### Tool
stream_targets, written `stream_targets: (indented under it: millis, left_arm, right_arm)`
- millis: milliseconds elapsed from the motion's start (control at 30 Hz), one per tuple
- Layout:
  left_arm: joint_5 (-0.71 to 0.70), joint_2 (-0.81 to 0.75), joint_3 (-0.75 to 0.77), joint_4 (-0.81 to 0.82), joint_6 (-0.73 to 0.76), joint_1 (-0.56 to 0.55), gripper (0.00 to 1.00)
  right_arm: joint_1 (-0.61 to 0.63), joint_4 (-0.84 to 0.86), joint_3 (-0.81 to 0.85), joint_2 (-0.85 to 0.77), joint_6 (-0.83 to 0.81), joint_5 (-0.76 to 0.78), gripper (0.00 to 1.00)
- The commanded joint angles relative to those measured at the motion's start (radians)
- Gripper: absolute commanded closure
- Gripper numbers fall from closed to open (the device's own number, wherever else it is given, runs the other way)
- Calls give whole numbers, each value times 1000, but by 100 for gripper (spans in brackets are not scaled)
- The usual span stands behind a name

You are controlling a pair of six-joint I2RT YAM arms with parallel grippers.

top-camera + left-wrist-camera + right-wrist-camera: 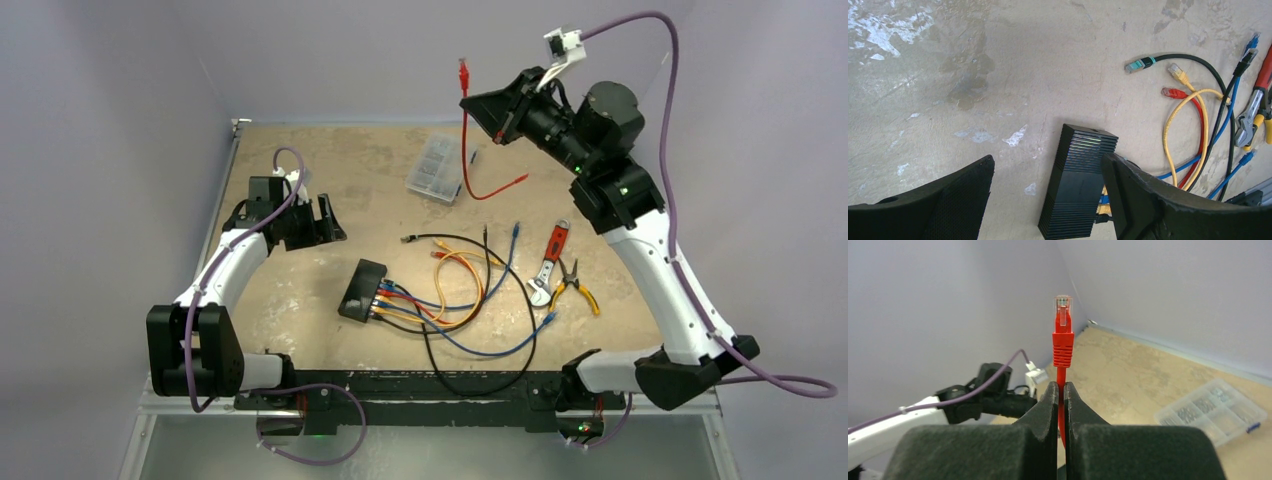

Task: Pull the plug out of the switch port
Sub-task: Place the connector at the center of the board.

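The switch (362, 290) is a small flat black box lying on the table, with blue, yellow, red and black cables (450, 305) plugged into its right side. It also shows in the left wrist view (1080, 185). My left gripper (330, 222) is open and empty, up and to the left of the switch; in the left wrist view (1048, 160) the switch lies beside the right finger. My right gripper (470, 100) is raised high at the back and shut on a red cable (1062, 375). Its red plug (1063, 330) sticks up free above the fingers, and the cable hangs in the air.
A clear compartment case (436, 168) lies at the back centre. A red-handled wrench (548, 265) and yellow-handled pliers (575, 285) lie right of the cable tangle. Loose plug ends (1173, 75) lie beyond the switch. Walls close the table on three sides.
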Motion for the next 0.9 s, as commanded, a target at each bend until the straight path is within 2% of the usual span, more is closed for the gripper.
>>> stream_targets:
  millis: [0,167,433,867]
  left_arm:
    - [15,2,1,22,19,6,21]
    - [14,2,0,22,20,6,21]
    - [14,1,2,20,21,6,22]
    - [14,-2,2,21,22,6,22]
  right_arm:
    - [-10,-23,-52,32,-46,67,100]
    - [-37,-25,-107,69,-46,69,100]
    - [-231,-5,-180,122,-14,-15,100]
    - [-419,-117,-46,261,-78,77,100]
